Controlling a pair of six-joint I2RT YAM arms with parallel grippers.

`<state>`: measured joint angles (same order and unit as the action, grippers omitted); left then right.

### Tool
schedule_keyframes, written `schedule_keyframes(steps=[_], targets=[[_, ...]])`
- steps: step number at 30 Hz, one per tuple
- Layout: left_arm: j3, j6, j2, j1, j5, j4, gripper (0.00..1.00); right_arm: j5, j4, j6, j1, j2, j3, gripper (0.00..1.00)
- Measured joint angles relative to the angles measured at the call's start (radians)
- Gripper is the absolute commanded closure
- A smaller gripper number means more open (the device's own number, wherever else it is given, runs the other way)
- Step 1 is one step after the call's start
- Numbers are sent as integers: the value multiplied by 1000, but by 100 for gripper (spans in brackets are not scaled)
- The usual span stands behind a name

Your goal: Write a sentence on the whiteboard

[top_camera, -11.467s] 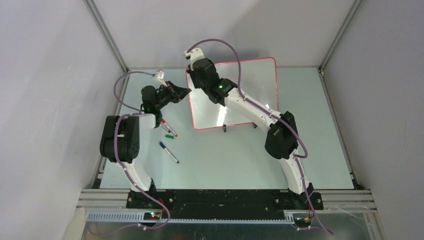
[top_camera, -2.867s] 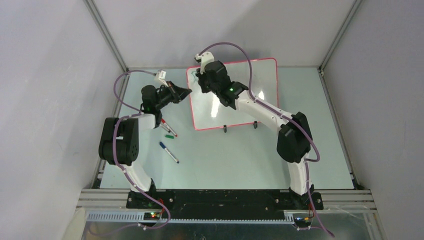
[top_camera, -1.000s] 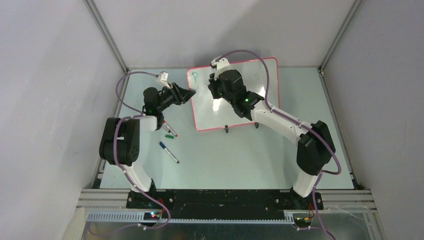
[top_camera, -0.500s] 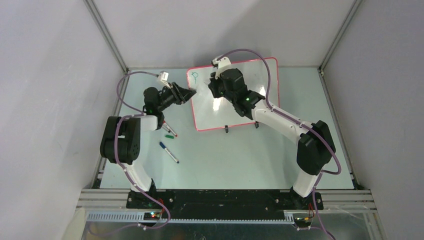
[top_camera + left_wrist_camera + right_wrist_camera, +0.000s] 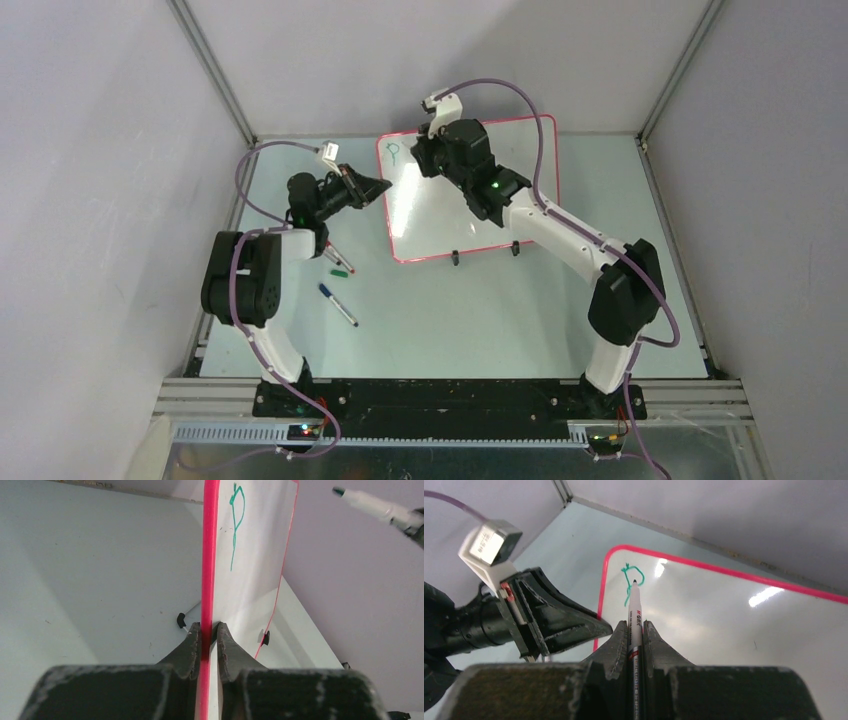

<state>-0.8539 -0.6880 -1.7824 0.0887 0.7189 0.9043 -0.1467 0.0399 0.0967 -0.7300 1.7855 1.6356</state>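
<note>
the whiteboard (image 5: 440, 215) is seen propped on its two black feet (image 5: 453, 258) in the upper middle of the top view, on the pale table (image 5: 450, 310). of the sentence (image 5: 397, 153), only a single green letter "p" is written, in the board's upper left corner. the board's red-pink left rim is pinched between the fingers of the left claw (image 5: 206, 635), which is clenched on it from both sides, low in the middle of the left wrist view. a white marker (image 5: 633, 615) is grasped tightly by the right claw (image 5: 635, 630). its dark tip is pointed at the board just right of the letter. in the upper right of the left wrist view the tip is shown held off the board's face. a few loose pens (image 5: 338, 305) are seen lying on the table in the left middle of the top view, apart from the board.
</note>
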Motion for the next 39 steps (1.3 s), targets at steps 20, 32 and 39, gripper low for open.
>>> schedule_keyframes(steps=[20, 32, 39], targets=[[-26, -15, -24, 0, 68, 10, 100, 5, -56, -18, 0, 36, -26, 100], [-26, 17, -32, 0, 68, -39, 60, 0, -77, -17, 20, -39, -84, 100], [-26, 15, -32, 1, 51, -37, 50, -6, -74, -17, 22, -43, -109, 100]])
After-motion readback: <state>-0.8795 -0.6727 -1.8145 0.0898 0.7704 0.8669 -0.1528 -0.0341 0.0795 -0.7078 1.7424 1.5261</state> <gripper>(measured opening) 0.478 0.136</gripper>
